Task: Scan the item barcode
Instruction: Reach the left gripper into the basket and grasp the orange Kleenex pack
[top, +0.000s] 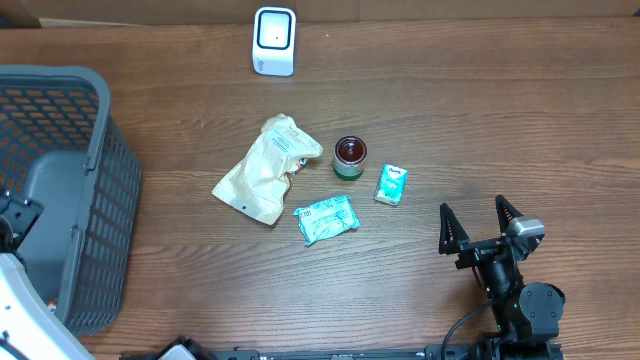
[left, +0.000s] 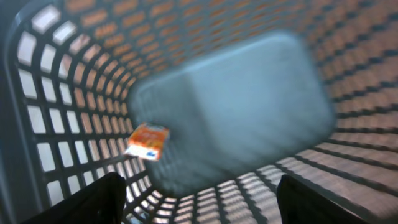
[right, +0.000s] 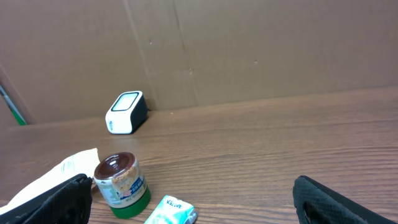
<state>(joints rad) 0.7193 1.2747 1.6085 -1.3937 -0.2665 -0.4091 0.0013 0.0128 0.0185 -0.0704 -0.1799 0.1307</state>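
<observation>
Left gripper (left: 199, 196): jaws spread wide with nothing between them, facing into the basket (left: 56, 124), where the orange box (left: 147, 140) sits against the mesh wall. Right gripper (top: 472, 206): jaws wide apart and empty, well apart from the scanner (top: 274, 40).

One scanner (top: 274, 40), one basket (top: 110, 180), five items (top: 268, 168) (top: 326, 219) (top: 350, 157) (top: 391, 185) (left: 148, 141)

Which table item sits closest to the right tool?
The small teal box, rightmost of the four; the jar, teal packet and tan pouch lie farther left.
</observation>
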